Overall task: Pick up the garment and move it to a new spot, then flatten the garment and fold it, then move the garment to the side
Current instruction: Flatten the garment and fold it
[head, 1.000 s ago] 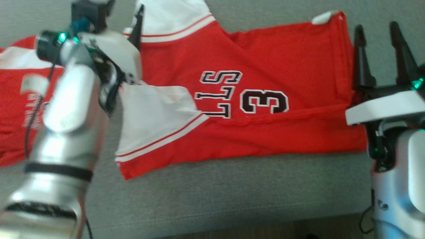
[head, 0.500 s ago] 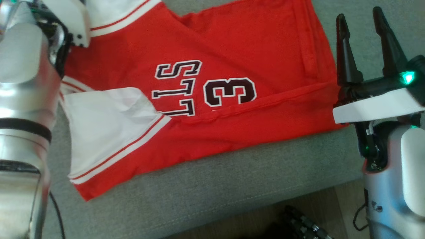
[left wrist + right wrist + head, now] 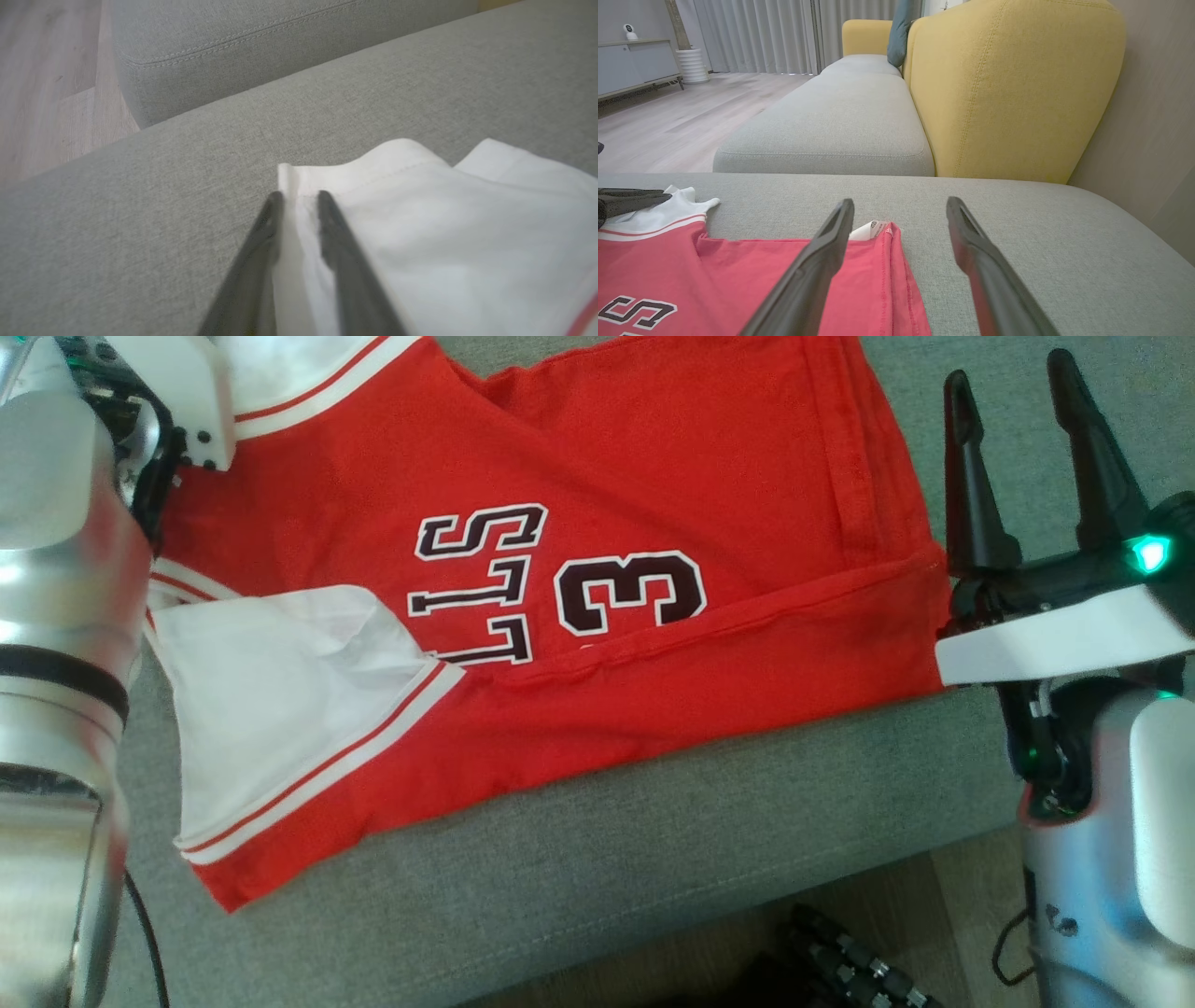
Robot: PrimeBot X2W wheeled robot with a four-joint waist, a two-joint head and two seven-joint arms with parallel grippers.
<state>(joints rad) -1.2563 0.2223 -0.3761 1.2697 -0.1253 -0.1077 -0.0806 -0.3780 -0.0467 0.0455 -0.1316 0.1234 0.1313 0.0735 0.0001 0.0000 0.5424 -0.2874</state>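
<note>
Garment, a red sports shirt with white sleeves, lies spread out on the grey seat under it; a big dark number 3 and some dark letters sit in the middle of the garment; the garment's long side nearest the seat's front is folded over onto the red part; one white sleeve lies bent across the garment, on the side by the shiny left arm; at the garment's other white sleeve the left gripper has one dark finger on each side of the sleeve's edge, with a strip of white cloth between them; I cannot tell if it is squeezing the cloth or just sitting around it; the right gripper is just beside the garment's hem end, its two fingers spread wide with nothing held between them; a small white label peeks out at the garment's corner close to that gripper; a yellow backrest stands well behind the garment; a wooden floor shows past the seat, far from the garment
</note>
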